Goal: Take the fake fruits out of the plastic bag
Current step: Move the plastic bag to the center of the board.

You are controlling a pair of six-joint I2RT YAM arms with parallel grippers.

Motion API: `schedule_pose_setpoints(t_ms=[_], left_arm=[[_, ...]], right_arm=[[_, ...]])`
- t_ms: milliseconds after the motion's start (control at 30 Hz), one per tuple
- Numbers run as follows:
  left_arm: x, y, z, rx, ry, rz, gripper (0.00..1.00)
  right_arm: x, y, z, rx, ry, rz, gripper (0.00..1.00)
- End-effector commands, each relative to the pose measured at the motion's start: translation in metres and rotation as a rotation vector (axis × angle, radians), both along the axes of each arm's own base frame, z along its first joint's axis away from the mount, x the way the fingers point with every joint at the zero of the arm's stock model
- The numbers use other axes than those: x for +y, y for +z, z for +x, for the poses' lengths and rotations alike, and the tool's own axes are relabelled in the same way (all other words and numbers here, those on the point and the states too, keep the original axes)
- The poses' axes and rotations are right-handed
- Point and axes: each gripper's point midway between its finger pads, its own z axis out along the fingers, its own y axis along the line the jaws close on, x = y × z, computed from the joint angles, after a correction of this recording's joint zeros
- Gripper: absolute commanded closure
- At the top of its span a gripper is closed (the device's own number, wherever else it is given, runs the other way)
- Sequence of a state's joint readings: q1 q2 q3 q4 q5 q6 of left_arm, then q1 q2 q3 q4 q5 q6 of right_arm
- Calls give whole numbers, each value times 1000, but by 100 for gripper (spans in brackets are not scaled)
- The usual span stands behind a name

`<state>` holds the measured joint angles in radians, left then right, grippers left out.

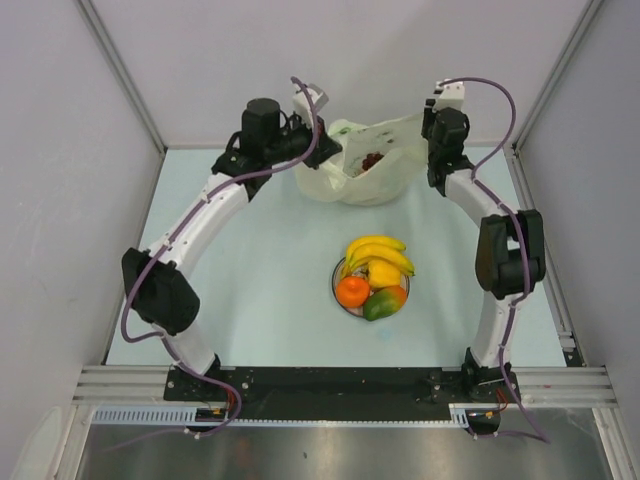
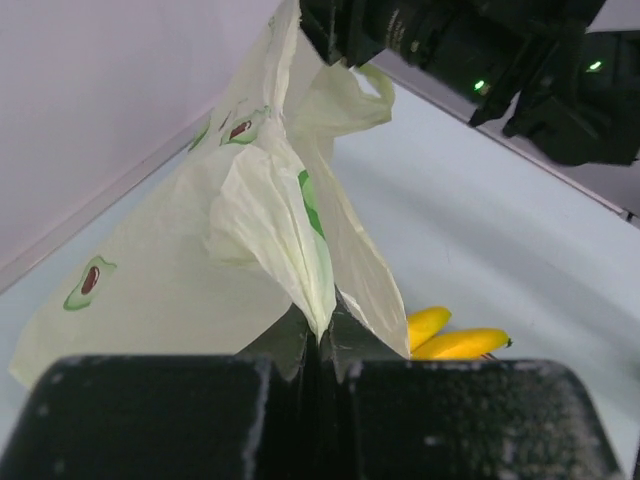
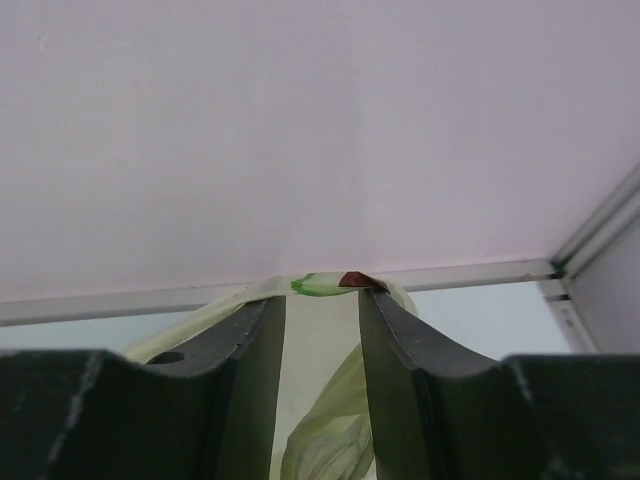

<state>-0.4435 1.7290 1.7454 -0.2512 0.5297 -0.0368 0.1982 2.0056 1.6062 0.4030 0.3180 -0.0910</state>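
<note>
The plastic bag [image 1: 350, 178] was seen at the far middle of the tabletop [image 1: 260, 280], its mouth held up and spread between both arms. The left tool [image 2: 320, 345] was clamped tight on a fold of the bag's rim. The right tool [image 3: 322, 290] was parted narrowly, with bag film lying across its tips and in the gap; no pinch could be confirmed. A dark reddish cluster [image 1: 372, 160] was visible inside the bag. On the plate [image 1: 335, 276], nearer the arm bases and well apart from the bag, a banana bunch [image 1: 378, 252], orange [image 1: 352, 291], yellow fruit [image 1: 385, 273] and mango [image 1: 383, 304] were piled touching.
</note>
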Motion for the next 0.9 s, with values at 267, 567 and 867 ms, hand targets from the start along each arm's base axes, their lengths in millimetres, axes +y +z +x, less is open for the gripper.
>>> schedule_pose_setpoints(t_ms=[267,567,867], left_arm=[[37,-84,-36,52,107,187,100],[68,-118,-45,145,279,219,100],[66,-113,-42,163,297,190,100]], right_arm=[[31,-35,-98,191,326,68,57],[157,-70,-191,258,761,-93,50],[194,-54,-173,171,771,-120,52]])
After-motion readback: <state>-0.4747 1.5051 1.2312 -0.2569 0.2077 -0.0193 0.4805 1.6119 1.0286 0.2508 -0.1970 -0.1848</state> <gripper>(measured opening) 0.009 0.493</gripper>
